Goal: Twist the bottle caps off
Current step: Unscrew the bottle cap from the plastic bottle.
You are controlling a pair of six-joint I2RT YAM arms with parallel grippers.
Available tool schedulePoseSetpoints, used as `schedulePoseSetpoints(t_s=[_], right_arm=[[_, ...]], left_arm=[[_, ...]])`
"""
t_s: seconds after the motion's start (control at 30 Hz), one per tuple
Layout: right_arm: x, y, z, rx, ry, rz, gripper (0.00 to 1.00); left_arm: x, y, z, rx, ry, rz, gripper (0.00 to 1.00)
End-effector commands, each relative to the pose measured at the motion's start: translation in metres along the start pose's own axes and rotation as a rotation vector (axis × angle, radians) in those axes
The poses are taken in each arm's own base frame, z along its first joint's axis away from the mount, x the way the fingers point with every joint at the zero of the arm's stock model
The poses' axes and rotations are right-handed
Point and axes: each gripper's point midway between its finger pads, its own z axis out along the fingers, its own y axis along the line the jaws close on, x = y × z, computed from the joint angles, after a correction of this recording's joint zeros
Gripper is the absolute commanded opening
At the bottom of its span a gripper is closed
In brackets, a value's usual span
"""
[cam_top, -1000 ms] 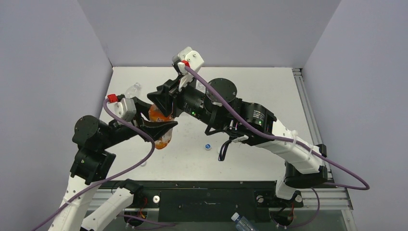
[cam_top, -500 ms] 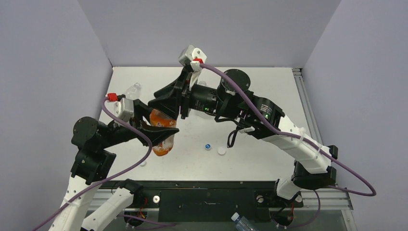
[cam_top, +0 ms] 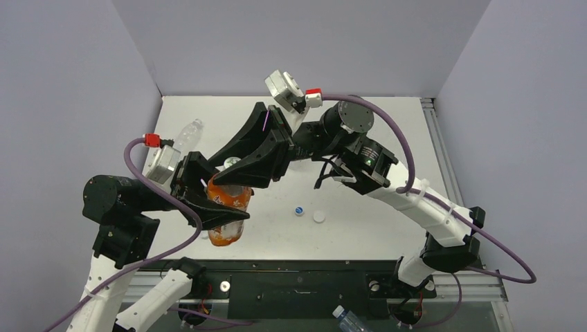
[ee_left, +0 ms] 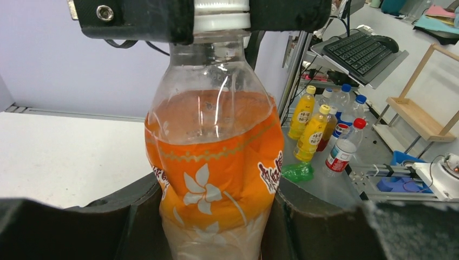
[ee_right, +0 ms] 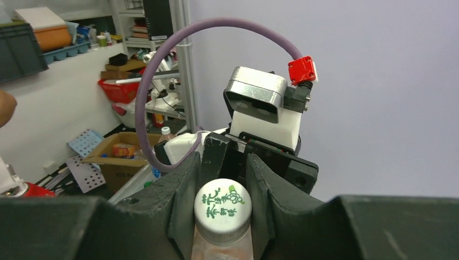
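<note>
Bottle cap (ee_right: 223,208), clamped in right gripper (ee_right: 223,200) (green print, wrist view only)

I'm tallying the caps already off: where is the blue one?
In the top view, the blue cap lies on the table near the middle, right of the orange bottle, with a white cap just to its right.

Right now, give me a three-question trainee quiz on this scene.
1. True or false: the left hand grips the orange bottle's printed cap.
2. Loose caps seen on the table right of the bottle: A none; B one blue, one white; C five white.
3. Fill in: the printed cap is clamped by the ____ hand.
Key: 1 false, it holds the body. 2 B: blue cap, plain white cap. 3 right hand.
</note>
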Motion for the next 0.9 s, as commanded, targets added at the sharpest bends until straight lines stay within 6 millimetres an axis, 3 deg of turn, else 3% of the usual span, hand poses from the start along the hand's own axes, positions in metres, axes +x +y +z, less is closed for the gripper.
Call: schedulePoseSetpoints(t_s=[0.0, 0.03, 0.1, 0.13, 0.17, 0.2, 0.23, 0.3, 0.43, 0.53, 0.6, 0.7, 0.87], right_arm=[[-0.036, 0.046, -0.012, -0.218, -0.058, -0.044, 0.00], [-0.035, 0.039, -0.014, -0.190, -0.049, -0.033, 0.02], [-0.033, 0.018, -0.016, -0.083, -0.037, -0.010, 0.37], [-0.042, 0.005, -0.020, 0.011, -0.065, -0.051, 0.61], [-0.032, -0.007, -0.024, 0.095, -0.027, -0.020, 0.68], [-0.042, -0.020, -0.032, 0.210, -0.050, -0.076, 0.75], [-0.035, -0.028, -0.038, 0.278, -0.024, -0.063, 0.76], [-0.046, -0.037, -0.055, 0.425, -0.042, -0.109, 0.78], [-0.047, -0.054, -0.073, 0.702, -0.028, -0.150, 0.79], [-0.027, -0.058, -0.068, 0.806, 0.073, -0.133, 0.80], [-0.032, -0.063, -0.069, 0.880, 0.084, -0.128, 0.80], [-0.012, -0.082, -0.066, 0.968, 0.137, -0.115, 0.81], [-0.001, -0.090, -0.057, 0.980, 0.123, -0.085, 0.78]], left_arm=[[-0.030, -0.015, 0.000, 0.002, -0.066, 0.093, 0.00], [-0.029, -0.015, 0.000, -0.001, -0.062, 0.097, 0.00], [-0.027, -0.013, -0.001, -0.009, -0.059, 0.105, 0.00], [-0.025, -0.011, -0.001, -0.015, -0.059, 0.107, 0.00], [-0.024, -0.007, -0.001, -0.029, -0.058, 0.125, 0.00], [-0.020, -0.003, -0.002, -0.045, -0.055, 0.120, 0.00], [-0.018, 0.005, -0.003, -0.078, -0.058, 0.131, 0.00], [-0.014, 0.020, -0.005, -0.142, -0.063, 0.159, 0.00], [-0.003, 0.050, -0.010, -0.260, -0.061, 0.217, 0.00], [0.003, 0.073, -0.016, -0.357, -0.056, 0.235, 0.01], [0.004, 0.079, -0.018, -0.385, -0.054, 0.256, 0.01], [0.006, 0.083, -0.020, -0.402, -0.051, 0.268, 0.01], [0.009, 0.086, -0.021, -0.411, -0.046, 0.268, 0.01]])
